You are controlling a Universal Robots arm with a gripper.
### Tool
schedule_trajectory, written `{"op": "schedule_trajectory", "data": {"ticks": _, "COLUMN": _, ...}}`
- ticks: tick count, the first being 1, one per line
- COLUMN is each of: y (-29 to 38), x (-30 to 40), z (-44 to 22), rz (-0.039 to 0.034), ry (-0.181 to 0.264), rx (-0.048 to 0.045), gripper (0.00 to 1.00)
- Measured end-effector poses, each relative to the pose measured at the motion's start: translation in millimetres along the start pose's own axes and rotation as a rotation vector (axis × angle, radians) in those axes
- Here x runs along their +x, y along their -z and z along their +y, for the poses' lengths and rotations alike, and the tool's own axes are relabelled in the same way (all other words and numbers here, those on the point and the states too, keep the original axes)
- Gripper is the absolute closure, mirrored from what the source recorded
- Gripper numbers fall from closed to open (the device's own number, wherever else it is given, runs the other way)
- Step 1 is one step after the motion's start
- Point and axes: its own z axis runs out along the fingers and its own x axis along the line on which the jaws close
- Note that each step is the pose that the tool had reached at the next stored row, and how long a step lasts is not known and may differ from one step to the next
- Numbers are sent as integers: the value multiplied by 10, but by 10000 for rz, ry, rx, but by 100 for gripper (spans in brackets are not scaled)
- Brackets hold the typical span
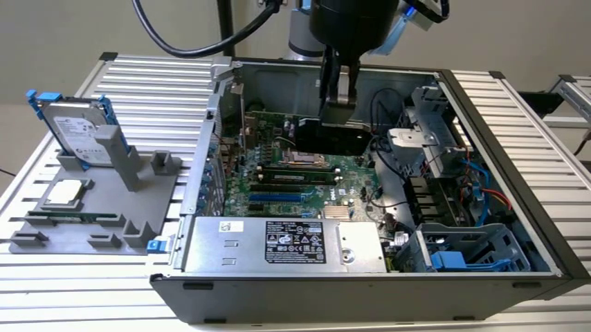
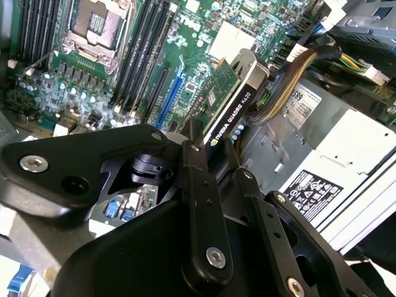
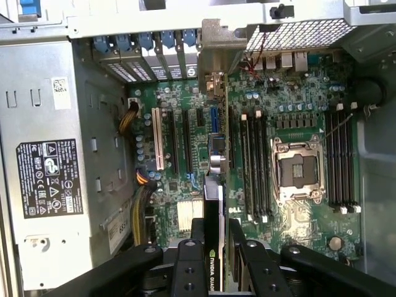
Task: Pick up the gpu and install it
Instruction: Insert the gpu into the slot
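A ribbed aluminium bench [image 1: 138, 79] carries everything. The open computer case [image 1: 369, 294] lies on its side at the centre, stretching toward three o'clock. At nine o'clock, just beside the case, sits a grey parts holder [image 1: 102, 207], propping a blue-framed hard drive [image 1: 76, 128] upright.

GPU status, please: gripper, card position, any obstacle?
Gripper shut on gpu. Card held above the motherboard inside the open case. Cables close beside card.
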Motion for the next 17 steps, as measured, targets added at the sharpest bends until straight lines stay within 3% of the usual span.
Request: {"op": "schedule_trajectory", "data": {"ticks": 17, "y": -88, "x": -14, "z": 1, "rz": 33, "ry": 0, "rx": 4, "gripper": 100}}
